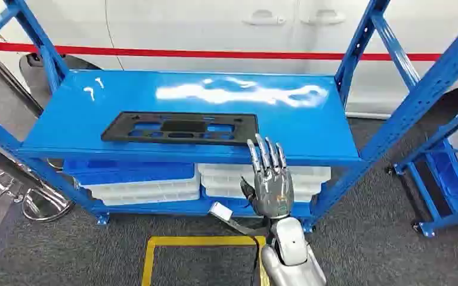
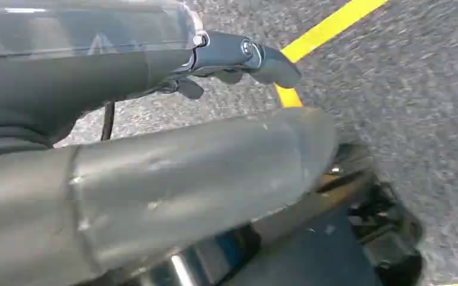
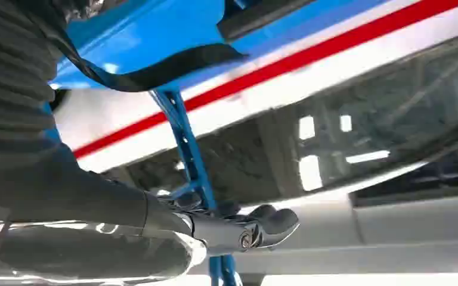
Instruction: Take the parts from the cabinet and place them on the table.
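My right hand (image 1: 271,185) is raised at the front edge of the blue shelf (image 1: 310,128), fingers straight and spread, holding nothing. The flat black part (image 1: 180,128) lies on the shelf just beside my fingertips, apart from them. My left hand (image 2: 238,59) hangs over grey carpet (image 2: 405,77), fingers loose, holding nothing.

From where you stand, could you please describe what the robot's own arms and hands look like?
The right hand is metallic silver-grey with segmented fingers on a glossy silver forearm, and a dark strap with a white tag hangs at the wrist. The left hand has a grey ribbed cover, a thick grey thumb and darker fingers.
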Controlling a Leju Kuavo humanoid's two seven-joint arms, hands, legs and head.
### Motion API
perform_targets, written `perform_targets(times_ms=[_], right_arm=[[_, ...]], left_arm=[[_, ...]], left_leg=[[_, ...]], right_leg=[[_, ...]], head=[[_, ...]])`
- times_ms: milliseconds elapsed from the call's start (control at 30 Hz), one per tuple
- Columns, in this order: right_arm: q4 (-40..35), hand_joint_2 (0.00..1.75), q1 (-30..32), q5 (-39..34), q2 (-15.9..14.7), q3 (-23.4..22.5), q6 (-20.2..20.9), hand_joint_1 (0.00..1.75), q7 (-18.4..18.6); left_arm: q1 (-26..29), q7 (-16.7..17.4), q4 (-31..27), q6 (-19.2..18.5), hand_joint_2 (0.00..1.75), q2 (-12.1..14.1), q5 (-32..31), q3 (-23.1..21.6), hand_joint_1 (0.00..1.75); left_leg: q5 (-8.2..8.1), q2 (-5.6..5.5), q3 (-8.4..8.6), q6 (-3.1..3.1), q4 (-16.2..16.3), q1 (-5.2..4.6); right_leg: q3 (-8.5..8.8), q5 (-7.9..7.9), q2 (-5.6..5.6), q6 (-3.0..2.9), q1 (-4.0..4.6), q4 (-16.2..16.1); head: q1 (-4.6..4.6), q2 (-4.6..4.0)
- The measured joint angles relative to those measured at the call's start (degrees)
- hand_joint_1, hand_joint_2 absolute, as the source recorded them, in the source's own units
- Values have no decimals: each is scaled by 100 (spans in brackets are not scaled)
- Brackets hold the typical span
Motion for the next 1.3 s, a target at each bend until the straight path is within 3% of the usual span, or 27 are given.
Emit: perform_targets(times_ms=[67, 100, 133, 200, 233, 267, 300, 333, 400, 433, 533, 600, 633, 733, 767, 800, 833, 900, 933, 967, 1067, 1133, 1167, 1300], right_arm=[[9, 175, -42, 0, -20, 101, 0, 0, 55], [9, 175, -53, 0, -37, 129, 0, 0, 70], [15, 175, -82, 0, -53, 158, 0, 0, 86], [39, 175, -94, 0, -98, 197, 0, 0, 108], [55, 175, -89, 0, -122, 208, 0, 0, 108], [70, 175, -86, 0, -142, 217, 2, 0, 108], [79, 175, -87, 0, -157, 223, 0, 0, 108], [81, 175, -91, 0, -166, 232, 2, 0, 110], [92, 175, -119, 0, -195, 267, 0, 0, 246], [123, 175, -160, 0, -236, 333, 2, 0, 406], [264, 175, -250, 0, -391, 645, 2, 0, 909], [387, 175, -317, 2, -467, 903, 2, 0, 1117], [462, 175, -372, 2, -496, 1030, 2, 0, 1183], [724, 175, -458, 2, -566, 1290, 2, 0, 1266], [795, 175, -464, 2, -581, 1331, 2, 0, 1268], [854, 175, -473, 2, -594, 1362, 2, 0, 1268], [909, 175, -489, 2, -610, 1402, 2, 0, 1264], [979, 175, -535, 2, -625, 1443, 2, 0, 1251], [1008, 175, -554, 2, -627, 1450, 2, 0, 1246], [1051, 175, -580, 2, -634, 1456, 2, 0, 1229], [1185, 175, -622, 2, -634, 1493, 2, 0, 1124], [1272, 175, -665, 2, -643, 1496, 2, 0, 1115], [1285, 175, -677, 2, -647, 1498, 2, 0, 1115], [1285, 175, -677, 2, -647, 1498, 2, 0, 1115]], left_arm=[[2, 0, 0, -4, 0, -2, -7, 20, 0], [-4, 0, -2, -7, 0, -20, -11, 24, 0], [-13, 0, -2, -7, 0, -22, -17, 39, 0], [-20, 0, -2, -9, 0, -28, -24, 50, 0], [-17, 0, 0, -9, 0, -26, -24, 53, 0], [-9, 0, 0, -9, 0, -26, -24, 53, 0], [-6, 0, 0, -9, 0, -26, -24, 53, 0], [-7, 0, 0, -9, 0, -28, -24, 53, 0], [-9, 0, 0, -13, 0, -31, -42, 53, 0], [-15, 0, 0, -35, 0, -35, -52, 57, 0], [-28, 33, 0, -122, 0, -35, -133, 92, 0], [-42, 35, -2, -157, 0, -31, -181, 120, 0], [-53, 35, -2, -164, 0, -31, -192, 149, 0], [-59, 35, -2, -177, 0, -28, -234, 214, 0], [-48, 35, -2, -179, 0, -28, -240, 223, 0], [-39, 35, -2, -181, 0, -28, -245, 234, 0], [-35, 35, -2, -184, 0, -28, -247, 243, 0], [-47, 33, -2, -188, 0, -22, -258, 258, 0], [-52, 33, -2, -188, 0, -17, -267, 269, 0], [-64, 29, -2, -190, 0, -15, -284, 293, 0], [-47, 24, -2, -205, 0, -15, -317, 332, 0], [-62, 13, -2, -210, 0, -17, -350, 341, 0], [-65, 13, -2, -210, 0, -17, -350, 343, 0], [-65, 13, -2, -210, 0, -17, -350, 343, 0]], left_leg=[[19, -5, 23, 72, -61, 43], [37, 4, 68, 107, -109, 59], [35, 11, 89, 163, -129, 63], [25, 14, 93, 189, -126, 59], [14, 15, 92, 192, -122, 57], [6, 12, 95, 190, -117, 56], [-7, 7, 108, 187, -112, 56], [-24, 0, 128, 179, -103, 56], [-71, -11, 182, 148, -92, 55], [-91, -9, 178, 115, -81, 22], [-87, -3, 191, 18, -120, 27], [-146, 6, 206, -53, -98, 32], [-267, 7, 139, -77, 91, 25], [-842, 7, -519, -135, 1385, 32], [-863, 8, -665, -141, 1624, 32], [-771, 8, -685, -141, 1607, 32], [-505, 8, -558, -133, 1275, 32], [43, 9, -101, -86, 270, 31], [45, 9, 18, -51, -21, 25], [10, -2, 57, -19, -79, -10], [16, -7, 41, 54, -75, -22], [63, 2, 92, 146, -164, 36], [60, 3, 93, 165, -166, 36], [60, 3, 93, 165, -166, 36]], right_leg=[[29, -11, -1, 61, 26, -23], [36, -78, 2, 84, -3, 43], [-81, -228, -4, 109, -4, 285], [-558, -631, -5, 151, -16, 1190], [-777, -735, -6, 164, -18, 1557], [-905, -705, -6, 168, -21, 1722], [-885, -540, -6, 164, -25, 1604], [-739, -267, -6, 148, -26, 1241], [-260, 274, -8, 81, -21, 199], [-177, 172, -7, 53, 16, 53], [-191, 175, 13, 10, 41, 4], [-125, 220, 8, -63, -37, -101], [-101, 221, 8, -99, -38, -125], [-91, 200, -15, -146, -23, -120], [-91, 193, -16, -151, -19, -113], [-85, 184, -14, -151, -18, -107], [-74, 166, -7, -143, -17, -92], [-42, 117, 3, -115, -17, -49], [-43, 95, 2, -92, -16, -36], [-65, 81, 6, -62, 20, -6], [-54, 96, 4, 16, 10, -53], [-91, -27, -1, 82, 4, 89], [-139, -105, -3, 88, 0, 199], [-139, -105, -3, 88, 0, 199]], head=[[0, 0], [2, 0], [4, 2], [0, 2], [4, 0], [2, 2], [4, 0], [4, 0], [4, 2], [2, 2], [0, 0], [0, 0], [0, 0], [0, 2], [-2, 2], [-2, 2], [-2, 2], [-2, 2], [-2, 0], [0, 0], [0, 0], [2, 0], [2, 0], [2, 0]])
